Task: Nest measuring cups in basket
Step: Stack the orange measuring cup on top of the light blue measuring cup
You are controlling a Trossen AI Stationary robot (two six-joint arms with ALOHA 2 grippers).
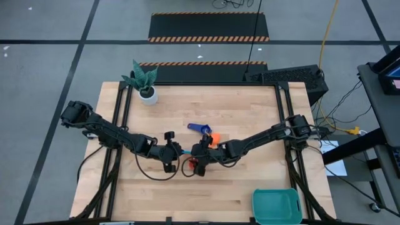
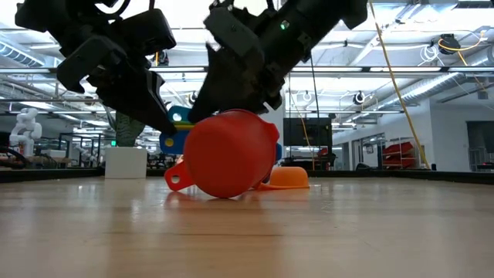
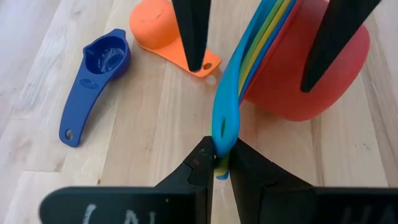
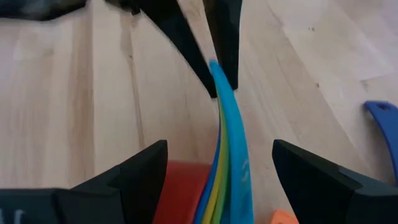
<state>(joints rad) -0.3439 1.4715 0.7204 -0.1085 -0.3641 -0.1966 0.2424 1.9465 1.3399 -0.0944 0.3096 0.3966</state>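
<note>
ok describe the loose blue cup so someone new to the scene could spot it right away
Start at the white plant pot near the table's far edge, then come toward the table's middle, just beyond where the two grippers meet. The navy measuring cup lies there alone on the wood, beside the overturned orange cup. It is the darkest cup, with a long handle, and belongs to no stack.

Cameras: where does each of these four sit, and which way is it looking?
High view: above the table, looking straight down; both arms meet mid-table, basket near one corner.
Low view: table height, looking level at the red cup; both arms come from above.
Left wrist view: on the left arm; the left gripper pinches the stacked handles.
Right wrist view: on the right arm; the right gripper straddles the stack, fingers wide.
Shared: both wrist views show the handles.
</note>
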